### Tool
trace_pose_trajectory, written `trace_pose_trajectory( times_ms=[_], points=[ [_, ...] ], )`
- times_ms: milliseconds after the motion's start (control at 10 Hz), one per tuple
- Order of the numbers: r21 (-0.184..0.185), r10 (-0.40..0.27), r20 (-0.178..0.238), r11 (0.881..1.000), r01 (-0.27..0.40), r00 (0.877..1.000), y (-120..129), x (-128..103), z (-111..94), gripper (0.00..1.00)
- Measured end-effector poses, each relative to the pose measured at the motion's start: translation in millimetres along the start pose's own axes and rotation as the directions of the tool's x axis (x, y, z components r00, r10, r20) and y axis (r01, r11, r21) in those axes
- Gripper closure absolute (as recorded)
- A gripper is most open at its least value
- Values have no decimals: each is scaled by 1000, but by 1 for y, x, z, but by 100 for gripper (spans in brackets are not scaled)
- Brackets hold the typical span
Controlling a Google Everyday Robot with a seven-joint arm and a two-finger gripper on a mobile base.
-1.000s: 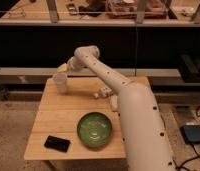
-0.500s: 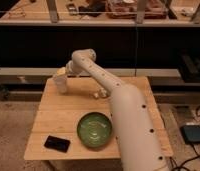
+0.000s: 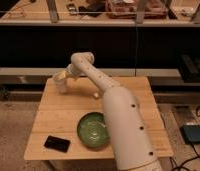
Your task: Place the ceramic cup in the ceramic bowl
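Observation:
The small white ceramic cup stands upright near the far left corner of the wooden table. My gripper is right at the cup's rim, at the end of the white arm that reaches across the table from the lower right. The green ceramic bowl sits on the table near the front, to the right of and well in front of the cup, partly covered on its right side by my arm.
A black phone-like slab lies at the table's front left. A small pale object lies mid-table beside my arm. A dark shelf unit stands behind the table. A blue device lies on the floor at right.
My gripper has moved down onto the cup. The cup, bowl and black slab have stayed in place.

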Motion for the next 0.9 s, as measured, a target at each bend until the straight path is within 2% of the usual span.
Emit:
trace_pose_trajectory(
  times_ms=[200, 400, 500, 600, 700, 800, 900],
  points=[
    [-21, -38, 5, 999, 38, 999, -4, 7, -4, 74],
    [-37, -67, 8, 997, 67, 998, -6, 13, -18, 90],
    [-53, -88, 13, 995, 89, 996, -1, 16, -39, 98],
    [-66, -113, 30, 991, 115, 993, 11, 13, -72, 100],
    [-57, -122, 48, 991, 125, 991, 18, 6, -92, 100],
    [-18, -126, 82, 992, 128, 989, 24, -11, -119, 100],
    [52, -125, 130, 991, 119, 984, 29, -40, -150, 100]
  ],
)
